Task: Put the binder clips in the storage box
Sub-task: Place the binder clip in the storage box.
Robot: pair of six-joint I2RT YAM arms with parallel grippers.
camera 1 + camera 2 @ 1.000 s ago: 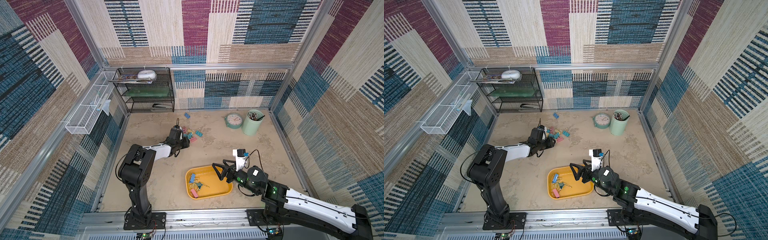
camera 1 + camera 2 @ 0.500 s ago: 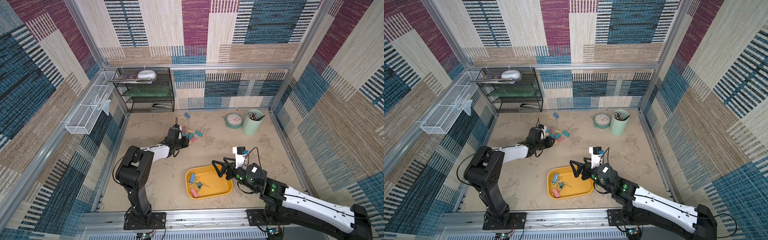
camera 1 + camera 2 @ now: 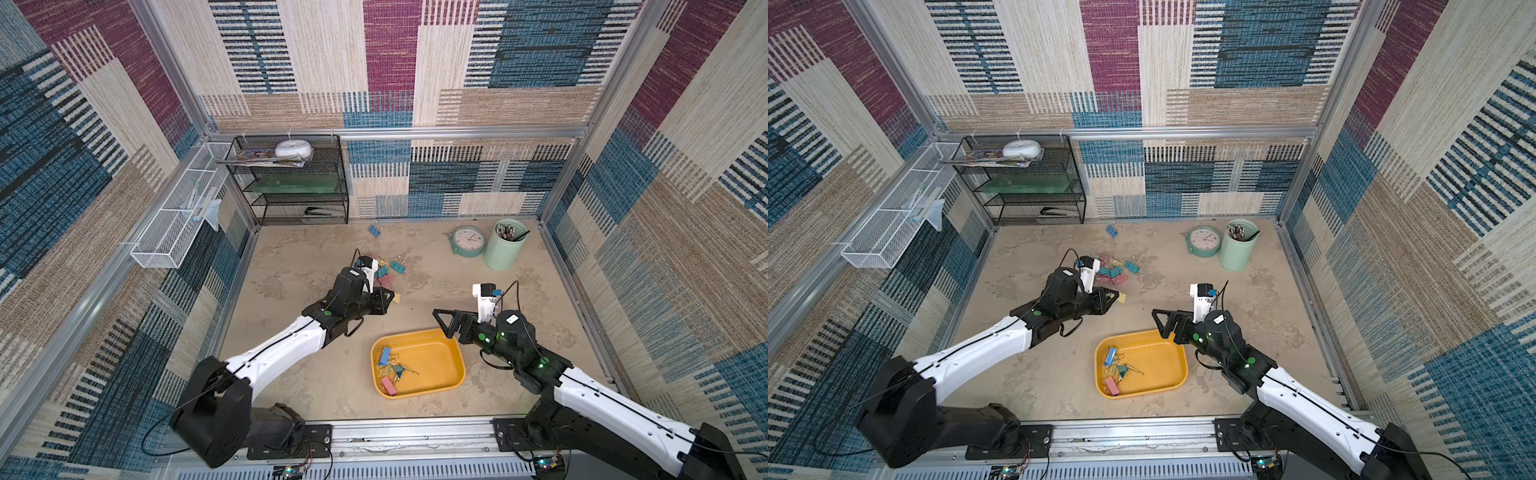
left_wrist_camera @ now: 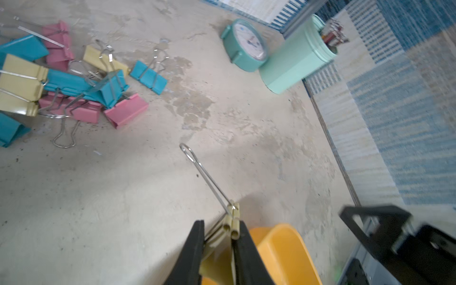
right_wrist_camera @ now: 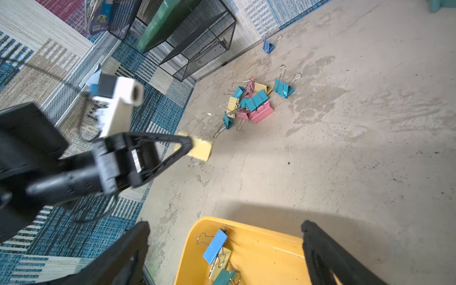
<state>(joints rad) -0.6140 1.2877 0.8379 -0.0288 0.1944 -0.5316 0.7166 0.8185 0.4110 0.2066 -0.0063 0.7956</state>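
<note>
Yellow binder clip (image 5: 201,149) now in left gripper (image 4: 220,230)

**Odds and ends round the edge of the bench**

Toward the back of the sandy bench (image 3: 457,286) a teal clock (image 3: 468,241) sits just beside an upright mint-green pen cup (image 3: 504,249) with pens inside. A black mesh rack (image 3: 338,183) fills the far corner, with a white rounded thing (image 3: 293,148) resting on papers on top and a green board (image 3: 291,185) on the middle shelf. A white wire basket (image 3: 166,241) hangs on the side wall.
</note>
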